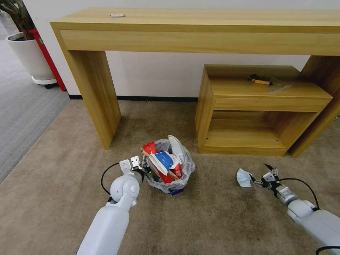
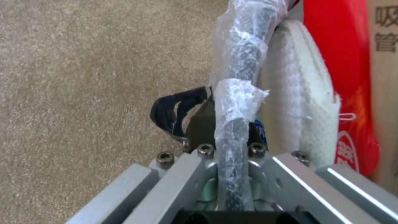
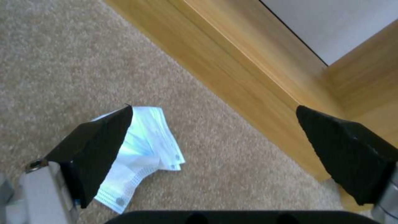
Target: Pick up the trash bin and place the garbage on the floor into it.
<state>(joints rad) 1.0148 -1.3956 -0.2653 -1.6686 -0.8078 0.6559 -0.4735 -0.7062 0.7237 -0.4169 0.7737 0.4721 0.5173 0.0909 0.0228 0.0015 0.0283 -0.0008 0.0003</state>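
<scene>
Nearest the head camera, the white left arm reaches forward over the beige short-pile carpet floor, and its left end effector is clamped on the near-left rim of the small round black trash bin with the clear plastic bag liner. In the left wrist view the bag-wrapped rim runs straight between the closed fingers, with a white slipper and a red snack wrapper packed just inside.

That bin stands on the carpet, before the gap between the left leg of the long light-wood surface and the low wooden shelf unit. It is heaped with litter: red wrappers, a blue-and-white packet and an upright white slipper.

Off to the right, the right end effector hangs low over the carpet with its black fingers spread wide, gripping nothing. One fingertip sits just at the pale blue pleated face mask, which lies flat on the carpet in front of the shelf unit's base.

Farther back, on the shelf unit's top, lies a small yellow-and-black tool. At the far left, a large white plant pot stands on grey ribbed carpet.
</scene>
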